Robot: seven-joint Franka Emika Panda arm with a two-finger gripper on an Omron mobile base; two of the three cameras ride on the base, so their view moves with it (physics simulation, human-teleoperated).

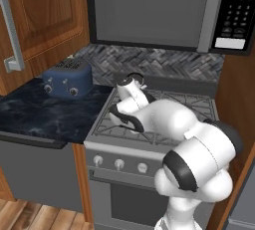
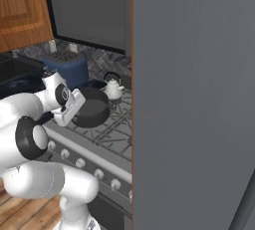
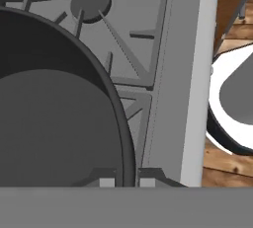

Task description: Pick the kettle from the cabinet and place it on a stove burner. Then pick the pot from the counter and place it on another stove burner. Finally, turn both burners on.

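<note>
**Pot over the stove, pinched by its rim**

The gripper (image 3: 123, 180) is pinching the rim of the pot (image 2: 90, 108). In the hand view one finger tip sits inside the rim and one outside, pressed close on the thin wall. The pot is over the grates of the stove (image 1: 196, 105), on the front left side. I cannot tell if its bottom already rests on the grate or hangs just above it.

The kettle (image 2: 112, 88) stands at the back of the stove, at about 1 o'clock from the pot in the right base view. It is near the pot but not touching it.

How to do this step well, as I judge it: keep the pot flat, so it does not tip. Set it down with its middle right over one burner. Do not let it bump the kettle. Let go only when the pot sits still on the grate. Then lift the hand straight up, so the fingers do not drag the rim.

Some things are hard to see. In the left base view the white arm covers the pot. In the right base view a big grey panel (image 2: 194, 99) blocks the whole right half. One burner cap (image 3: 90, 1) shows at 12 o'clock in the hand view. The blue toaster (image 1: 67, 78) sits on the counter (image 1: 40, 114), at 9 o'clock from the stove. The knobs (image 1: 119, 164) are small, and I cannot tell how they are turned.
</note>
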